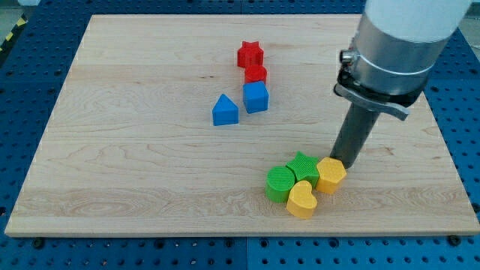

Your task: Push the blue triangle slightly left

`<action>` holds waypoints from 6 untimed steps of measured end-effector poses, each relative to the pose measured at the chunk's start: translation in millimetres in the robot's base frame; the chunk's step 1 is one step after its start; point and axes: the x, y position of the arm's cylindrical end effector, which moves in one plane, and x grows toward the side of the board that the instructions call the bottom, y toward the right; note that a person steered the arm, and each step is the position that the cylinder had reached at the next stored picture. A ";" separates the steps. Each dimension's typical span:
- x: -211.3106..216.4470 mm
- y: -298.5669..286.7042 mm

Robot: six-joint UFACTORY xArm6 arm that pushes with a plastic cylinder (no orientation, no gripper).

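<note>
Wooden tabletop (135, 172) on blue perforated base. Blue triangle (225, 110) near the middle, the landmark. Just right of it: blue cube (256, 97), nearly touching. Up-right of it: red cylinder (256, 73), then red star (250, 54). Well down-right of it, a tight cluster: green cylinder (280, 184), yellow heart (301, 200), green star (303, 166), yellow hexagon (331, 175). My tip (345, 162) sits far right of the triangle, against the hexagon. No gripper fitted; bare rod only.
</note>
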 end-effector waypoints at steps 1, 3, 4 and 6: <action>1.1 -5.1; -70.8 -68.5; -82.0 -144.6; -82.0 -193.2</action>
